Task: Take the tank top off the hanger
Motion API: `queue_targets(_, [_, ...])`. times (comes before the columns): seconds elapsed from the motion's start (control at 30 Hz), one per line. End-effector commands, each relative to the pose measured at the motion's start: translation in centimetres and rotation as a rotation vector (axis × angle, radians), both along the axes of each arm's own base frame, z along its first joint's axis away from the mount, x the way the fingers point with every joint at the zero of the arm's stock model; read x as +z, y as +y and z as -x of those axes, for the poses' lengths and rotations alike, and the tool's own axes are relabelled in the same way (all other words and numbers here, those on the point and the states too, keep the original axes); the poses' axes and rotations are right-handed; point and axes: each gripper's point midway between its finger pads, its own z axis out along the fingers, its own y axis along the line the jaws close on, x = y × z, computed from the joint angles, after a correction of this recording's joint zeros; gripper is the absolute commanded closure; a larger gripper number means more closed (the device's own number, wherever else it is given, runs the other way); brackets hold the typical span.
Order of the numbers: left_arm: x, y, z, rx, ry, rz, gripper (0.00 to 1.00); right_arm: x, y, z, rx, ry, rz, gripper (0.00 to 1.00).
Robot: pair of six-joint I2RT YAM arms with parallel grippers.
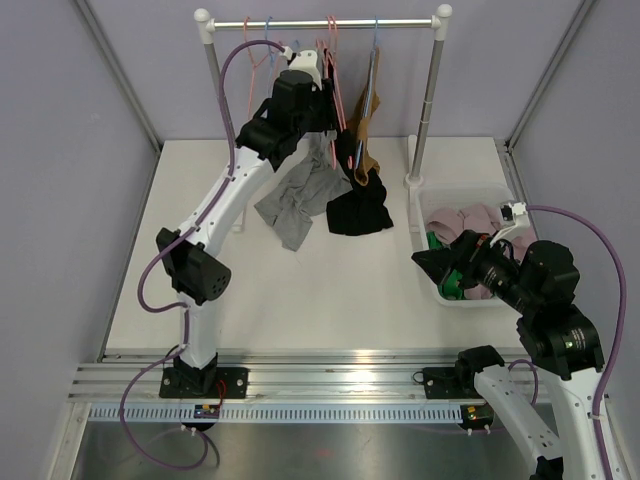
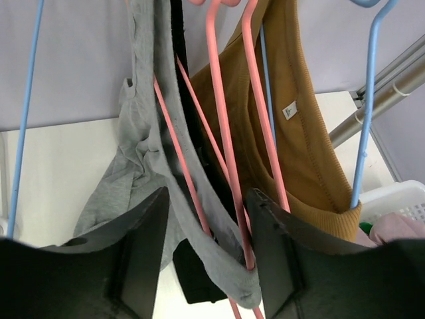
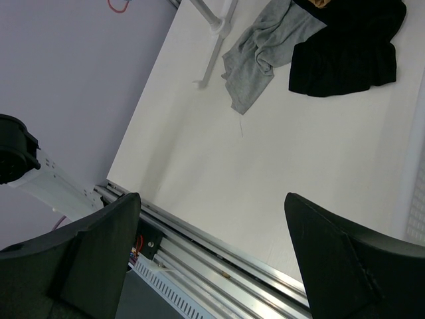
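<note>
Your tank top is the grey one (image 1: 295,205). It hangs under the left half of the rail (image 1: 325,22), thin and crumpled, and its lower part sags in a twisted bunch onto the table (image 1: 300,300) below the rail. In the left wrist view one narrow grey strap (image 2: 232,282) runs down beside the pink hanger wires (image 2: 222,133) and loops back at the bottom. You cannot tell from here how the rest of it sits on the hanger.

Your left gripper (image 2: 209,196) is raised just under the rail. Its jaws are partly spread, and the grey strap and the pink wires pass through the gap. The fingers do not press on either, so it has hold of nothing.

It is crowded there. A black garment (image 1: 360,212) hangs tight against the grey fabric, toward the middle of the rail. A mustard tank top (image 2: 299,153) on a blue hanger (image 2: 366,113) is next to it, nearer the rail's right post (image 1: 430,100). Left of the grey top, the stretch toward the rail's left post (image 1: 213,60) holds only bare hanger wires.

Your right gripper (image 3: 212,196) is well away from the rail, in front of its right post and over the white basket (image 1: 470,192) of clothes. Its jaws are spread wide with nothing between them.
</note>
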Motion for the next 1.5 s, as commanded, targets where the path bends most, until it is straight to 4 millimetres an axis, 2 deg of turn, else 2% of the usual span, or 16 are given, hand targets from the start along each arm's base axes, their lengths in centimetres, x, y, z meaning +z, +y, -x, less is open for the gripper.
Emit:
queue_targets(0.0, [2.4, 0.3, -0.7, 0.016, -0.067, 0.028, 0.49, 1.3, 0.2, 0.2, 0.026, -0.048, 0.000, 0.03])
queue_targets(0.1, [1.9, 0.4, -0.9, 0.023, -0.063, 0.007, 0.56, 1.1, 0.4, 0.1, 0.032, -0.041, 0.000, 0.04])
queue_targets(0.13, [2.0, 0.6, -1.0, 0.030, -0.065, 0.003, 0.65, 1.0, 0.4, 0.1, 0.032, -0.038, 0.000, 0.03])
queue_targets(0.23, [2.4, 1.1, -0.9, 0.046, -0.072, -0.011, 0.78, 0.7, 0.4, 0.0, 0.036, -0.037, 0.003, 0.04])
queue_targets(0.37, [4.6, 1.7, -0.2, 0.050, -0.112, -0.001, 0.86, 0.5, 0.5, -0.2, 0.037, -0.030, 0.004, 0.04])
queue_targets(0.57, [7.5, 2.2, 0.7, 0.037, -0.176, -0.002, 0.87, 0.3, 0.8, -0.3, 0.055, -0.025, -0.001, 0.04])
queue_targets(0.6, [7.8, 2.4, 0.6, 0.040, -0.180, 0.000, 1.00, 0.3, 0.8, -0.2, 0.053, -0.028, -0.001, 0.04])
queue_targets(0.83, [7.1, 2.9, 0.3, 0.030, -0.156, -0.005, 1.00, 0.3, 0.7, -0.1, 0.054, -0.028, 0.006, 0.04])
queue_targets(0.9, [7.6, 3.0, 0.6, 0.029, -0.164, 0.003, 1.00, 0.3, 0.6, -0.2, 0.053, -0.031, 0.010, 0.04])
queue_targets(1.2, [13.8, 4.6, 4.9, 0.014, -0.261, 0.122, 1.00, 0.4, 0.8, -0.2, 0.061, -0.031, 0.003, 0.04])
queue_targets(1.27, [14.0, 4.6, 5.6, 0.000, -0.251, 0.140, 1.00, 0.7, 0.8, -0.1, 0.063, -0.038, -0.001, 0.04])
queue_targets(1.3, [14.8, 5.0, 6.6, -0.005, -0.259, 0.154, 1.00, 0.8, 0.8, 0.0, 0.063, -0.041, -0.002, 0.04])
queue_targets(1.37, [15.0, 5.1, 7.8, -0.030, -0.250, 0.177, 1.00, 1.4, 0.8, 0.1, 0.062, -0.059, -0.005, 0.04])
queue_targets(1.47, [14.5, 5.4, 10.4, -0.077, -0.212, 0.198, 1.00, 2.0, 0.7, 0.3, 0.063, -0.071, -0.004, 0.03])
